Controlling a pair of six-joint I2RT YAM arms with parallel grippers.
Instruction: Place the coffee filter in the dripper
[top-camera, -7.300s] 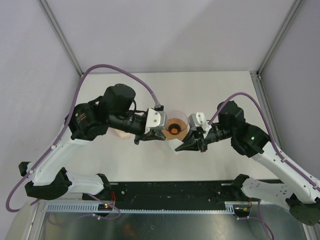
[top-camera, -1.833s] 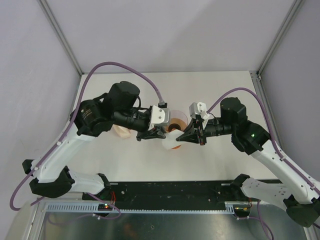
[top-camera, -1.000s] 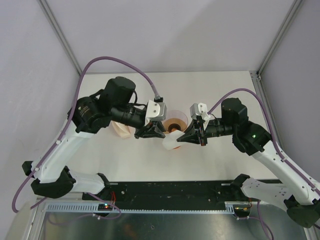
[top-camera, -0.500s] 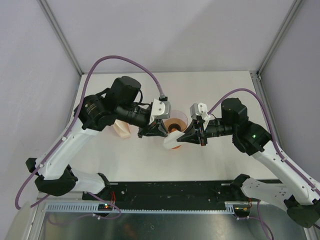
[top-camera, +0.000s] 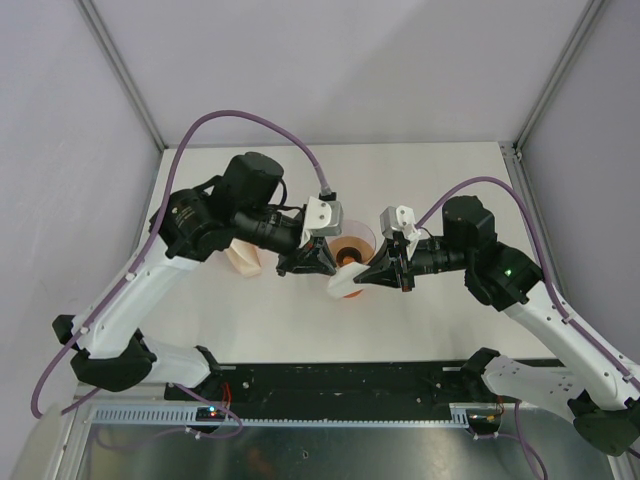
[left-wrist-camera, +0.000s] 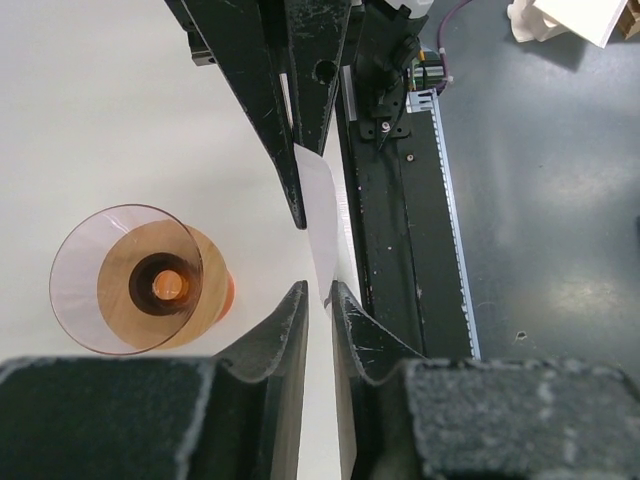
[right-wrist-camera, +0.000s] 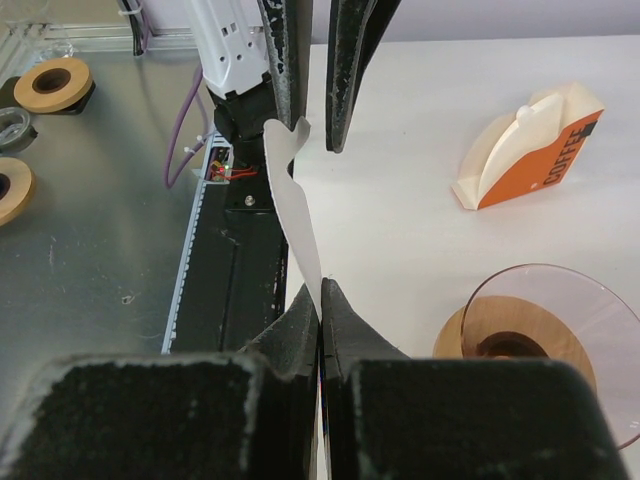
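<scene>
We hold filter (top-camera: 345, 283) midair just beside dripper (top-camera: 352, 245), not in it. Right gripper (right-wrist-camera: 320, 290) is clamped on it. Left gripper (left-wrist-camera: 318, 292) jaws sit slightly apart around its other edge. If we pull unevenly, the thin paper may tear or slip.

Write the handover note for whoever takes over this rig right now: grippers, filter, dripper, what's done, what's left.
Right gripper: shut on one edge of the coffee filter, holding it off the table.
Left gripper: jaws narrowly apart around the filter's opposite edge; no clamp visible.
Dripper: upright, mouth up, nothing inside, beside the filter and apart from it.
Done: one filter is lifted and spans the two grippers.
Left: bring it over the dripper's mouth, seat it inside, then release.
</scene>
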